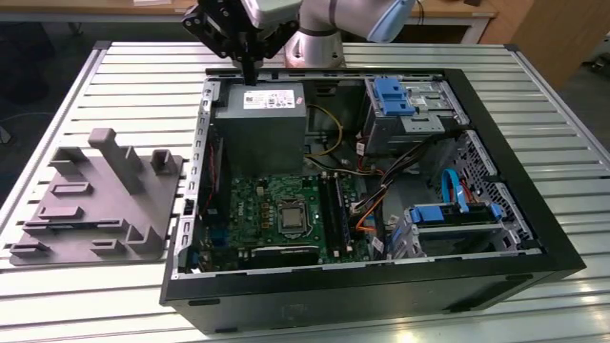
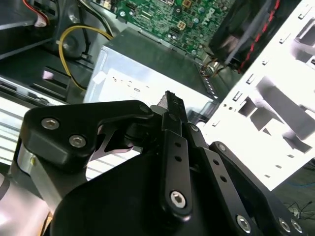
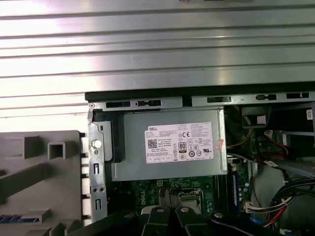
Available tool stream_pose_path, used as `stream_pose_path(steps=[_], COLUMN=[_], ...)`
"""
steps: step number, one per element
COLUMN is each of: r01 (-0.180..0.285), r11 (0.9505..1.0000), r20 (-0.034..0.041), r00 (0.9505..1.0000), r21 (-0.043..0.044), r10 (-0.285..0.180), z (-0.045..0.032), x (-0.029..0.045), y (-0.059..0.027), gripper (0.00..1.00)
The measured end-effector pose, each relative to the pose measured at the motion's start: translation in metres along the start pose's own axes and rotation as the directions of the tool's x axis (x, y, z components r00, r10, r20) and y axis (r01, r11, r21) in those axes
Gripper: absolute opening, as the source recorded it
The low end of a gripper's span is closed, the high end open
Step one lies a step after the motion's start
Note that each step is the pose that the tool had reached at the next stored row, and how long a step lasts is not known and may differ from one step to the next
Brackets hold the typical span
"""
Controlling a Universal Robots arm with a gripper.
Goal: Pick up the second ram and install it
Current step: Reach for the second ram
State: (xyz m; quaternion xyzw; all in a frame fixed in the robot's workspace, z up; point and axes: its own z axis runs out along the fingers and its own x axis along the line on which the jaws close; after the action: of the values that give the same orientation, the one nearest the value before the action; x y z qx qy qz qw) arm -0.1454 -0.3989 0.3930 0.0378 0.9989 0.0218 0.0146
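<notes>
The hand (image 1: 250, 75) hangs above the rear edge of the power supply (image 1: 257, 136) inside the open computer case (image 1: 381, 286), fingers drawn narrow and together, with nothing visible between them. In the first wrist view, a bluish striped strip standing on edge in the grey fixture (image 1: 96, 207) appears to be the second ram (image 3: 19, 217). The fixture stands on the table (image 1: 533, 78) beside the case, so the ram is well apart from the hand and not yet grasped. Hazards, as judged from this position: the fixture carries several raised posts near the ram, and a low or skewed approach could strike them. The board is thin, so an off-centre grip could tilt it. On the motherboard (image 1: 262, 207), the black memory slots (image 1: 331, 204) lie close to loose cables (image 1: 381, 189). A tilted board could snag these or seat unevenly.
</notes>
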Motion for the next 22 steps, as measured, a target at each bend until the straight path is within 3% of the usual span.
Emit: stream_pose_path(steps=[22], r01=[0.0], r11=[1.0], r20=[0.0157], r00=[0.9999], r21=[-0.0012], r10=[0.0], z=[-0.0015], x=[0.0597], y=[-0.0045], gripper=[0.1])
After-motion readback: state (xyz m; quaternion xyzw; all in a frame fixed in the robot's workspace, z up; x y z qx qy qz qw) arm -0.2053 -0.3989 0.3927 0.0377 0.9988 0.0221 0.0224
